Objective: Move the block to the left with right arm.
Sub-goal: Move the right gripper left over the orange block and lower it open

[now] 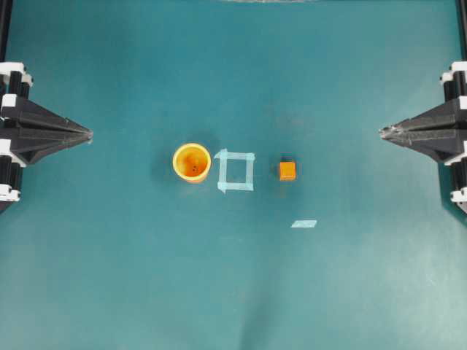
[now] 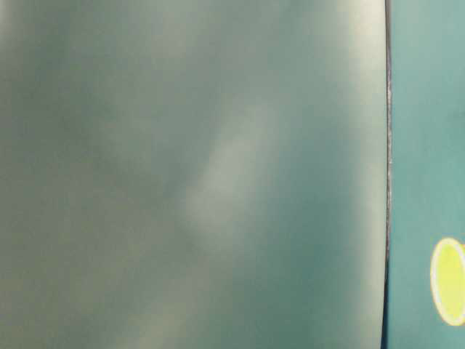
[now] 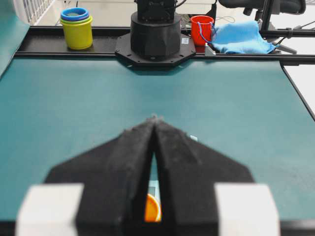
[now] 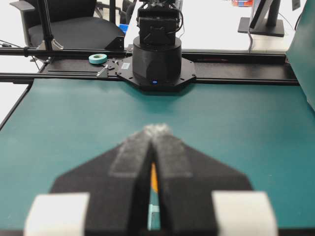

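We see the right arm [image 1: 438,131] at the right edge of the tabletop [image 1: 131,277], level, its fingers [image 1: 394,132] pressed together on nothing. The left arm [image 1: 29,131] mirrors it, fingers [image 1: 76,134] likewise closed and empty. The block [image 1: 287,170] sits right of centre, well apart from both. The table-level view is mostly blur. Left of the block lie a tape square [image 1: 236,170], then a yellow cup [image 1: 192,162]; a tape strip [image 1: 303,224] lies nearby.
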### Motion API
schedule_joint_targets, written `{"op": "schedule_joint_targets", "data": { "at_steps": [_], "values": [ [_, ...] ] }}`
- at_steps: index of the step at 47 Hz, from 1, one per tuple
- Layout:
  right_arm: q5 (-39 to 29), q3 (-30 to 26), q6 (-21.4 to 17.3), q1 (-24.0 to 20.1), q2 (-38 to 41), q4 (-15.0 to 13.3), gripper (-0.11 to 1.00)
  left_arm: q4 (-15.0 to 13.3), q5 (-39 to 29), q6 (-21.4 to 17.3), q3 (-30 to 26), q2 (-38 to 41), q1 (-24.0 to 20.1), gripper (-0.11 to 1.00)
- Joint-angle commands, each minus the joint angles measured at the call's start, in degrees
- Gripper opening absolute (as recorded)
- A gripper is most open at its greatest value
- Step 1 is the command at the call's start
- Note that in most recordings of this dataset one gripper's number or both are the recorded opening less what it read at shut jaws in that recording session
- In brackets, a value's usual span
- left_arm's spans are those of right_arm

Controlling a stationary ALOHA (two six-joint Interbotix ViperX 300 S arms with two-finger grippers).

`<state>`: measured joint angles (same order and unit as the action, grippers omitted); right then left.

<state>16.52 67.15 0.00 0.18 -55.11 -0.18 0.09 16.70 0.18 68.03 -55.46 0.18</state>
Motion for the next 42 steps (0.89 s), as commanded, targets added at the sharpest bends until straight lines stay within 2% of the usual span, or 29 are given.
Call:
{"op": "schedule_joint_targets", "data": {
  "at_steps": [1,14,24,36,42],
  "values": [
    [0.3,-0.7,-0.2,0.0,0.4,0.3,-0.01,0.1,-2.5,0.6,-1.5,-1.3,-0.1,-0.01],
    [-1.8,-1.4,-0.2,0.8,0.7,0.3,-0.01,0.3,-16.8,0.6,-2.8,-11.7,-0.1,0.0],
    [-2.0,-1.5,-0.2,1.6,2.2,0.4,-0.01,0.3,-26.3,0.6,-1.8,-20.6,-0.1,0.0],
    [-1.8,-1.8,-0.2,1.6,5.5,0.4,0.01,0.3,-28.8,0.6,2.8,-31.0,-0.1,0.0],
    [-1.4,-1.9,-0.2,1.6,8.3,0.3,0.13,0.3,-29.7,0.6,4.2,-33.3,-0.3,0.0]
  ]
}}
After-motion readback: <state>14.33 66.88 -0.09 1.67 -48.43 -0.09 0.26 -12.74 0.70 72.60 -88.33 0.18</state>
